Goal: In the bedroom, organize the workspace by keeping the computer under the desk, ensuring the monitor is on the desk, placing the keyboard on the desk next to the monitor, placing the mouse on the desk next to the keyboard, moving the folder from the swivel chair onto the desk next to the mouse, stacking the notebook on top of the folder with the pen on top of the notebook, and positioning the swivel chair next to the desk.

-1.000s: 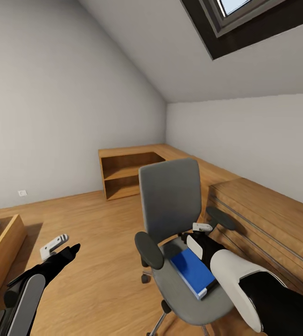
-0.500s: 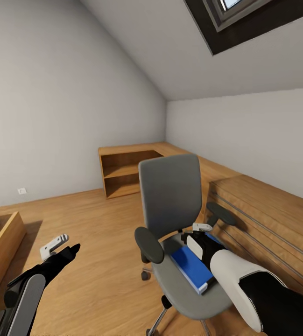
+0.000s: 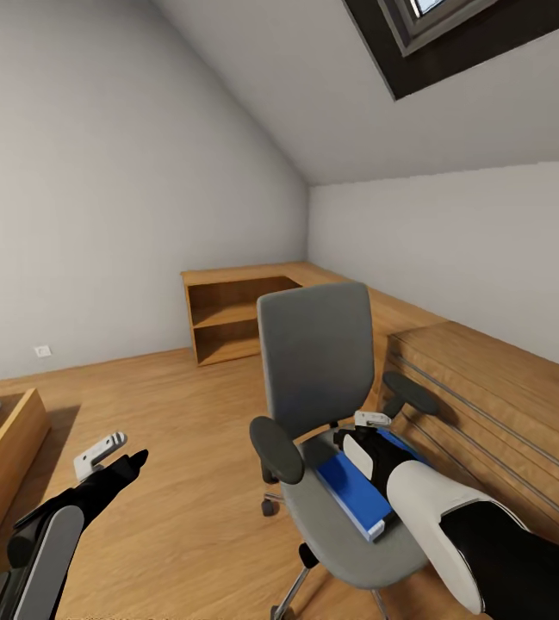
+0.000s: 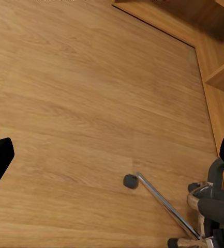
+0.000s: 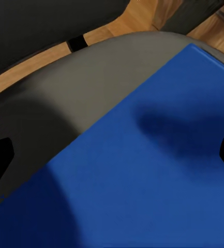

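Attic bedroom, sloped ceiling with a skylight (image 3: 451,26), wooden floor (image 3: 184,448).

The swivel chair (image 3: 318,362) stands mid-room, grey back upright, black armrests either side, one chrome leg and a caster showing in the left wrist view (image 4: 130,181). Behind it a low wooden shelf unit (image 3: 236,319) sits in the corner; a long wooden chest (image 3: 494,396) runs along the wall on the robot's right, just beside the chair.

The folder (image 3: 352,492) — bright blue, white edge showing — lies flat on the chair seat, toward the side of the right armrest. In the right wrist view its blue cover (image 5: 143,181) sits close under the camera, with grey seat fabric beyond it.

Right claw (image 3: 367,430): just above the folder's far end, fingers wide apart — dark tips at both edges of the wrist view, nothing between them but the cover. Whether it touches the folder, I cannot tell.

Left claw (image 3: 111,455): held out over bare floor, well apart from the chair, open and holding nothing.

A wooden bed frame (image 3: 3,456) edges in at the left.
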Controlling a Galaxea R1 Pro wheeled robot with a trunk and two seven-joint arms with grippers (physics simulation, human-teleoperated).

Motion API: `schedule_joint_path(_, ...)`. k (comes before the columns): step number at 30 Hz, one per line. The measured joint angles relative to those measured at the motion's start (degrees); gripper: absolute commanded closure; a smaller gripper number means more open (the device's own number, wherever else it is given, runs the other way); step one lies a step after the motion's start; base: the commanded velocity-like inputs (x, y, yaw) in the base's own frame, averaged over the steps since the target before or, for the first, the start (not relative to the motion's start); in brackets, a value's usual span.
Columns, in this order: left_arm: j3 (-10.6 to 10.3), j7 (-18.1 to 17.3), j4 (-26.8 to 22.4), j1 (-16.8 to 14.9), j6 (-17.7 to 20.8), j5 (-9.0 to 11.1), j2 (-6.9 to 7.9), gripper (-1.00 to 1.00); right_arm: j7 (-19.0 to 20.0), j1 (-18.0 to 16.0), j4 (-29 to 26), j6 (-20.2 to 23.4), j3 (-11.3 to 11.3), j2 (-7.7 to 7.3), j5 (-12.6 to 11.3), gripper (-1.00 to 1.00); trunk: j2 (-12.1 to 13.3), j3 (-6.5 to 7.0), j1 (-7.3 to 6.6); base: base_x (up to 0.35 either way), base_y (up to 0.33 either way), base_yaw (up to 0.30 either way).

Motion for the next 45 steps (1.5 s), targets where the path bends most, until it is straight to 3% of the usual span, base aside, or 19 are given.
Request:
schedule_joint_path(12, 0.1, -0.1, 0.0, 0.0, 0.0, -0.1, 0.07, -1.00, 0.0, 0.0, 0.0, 0.0, 0.0, 0.04, 0.0, -1.00, 0.0, 0.00, 0.00, 0.000, 0.000, 0.163)
schedule_joint_path(35, 0.0, -0.1, 0.0, 0.0, 0.0, -0.3, 0.04, -1.00, 0.1, 0.0, 0.2, 0.2, -0.1, -0.30, 0.0, -1.00, 0.0, 0.00, 0.00, 0.073, 0.000, 0.009)
schedule_joint_path(45, -1.0, 0.0, 0.0, 0.0, -0.1, -0.3, -0.08, -1.00, 0.2, 0.0, 0.3, 0.3, -0.1, -0.38, 0.0, -1.00, 0.0, 0.00, 0.00, 0.001, 0.000, 0.000)
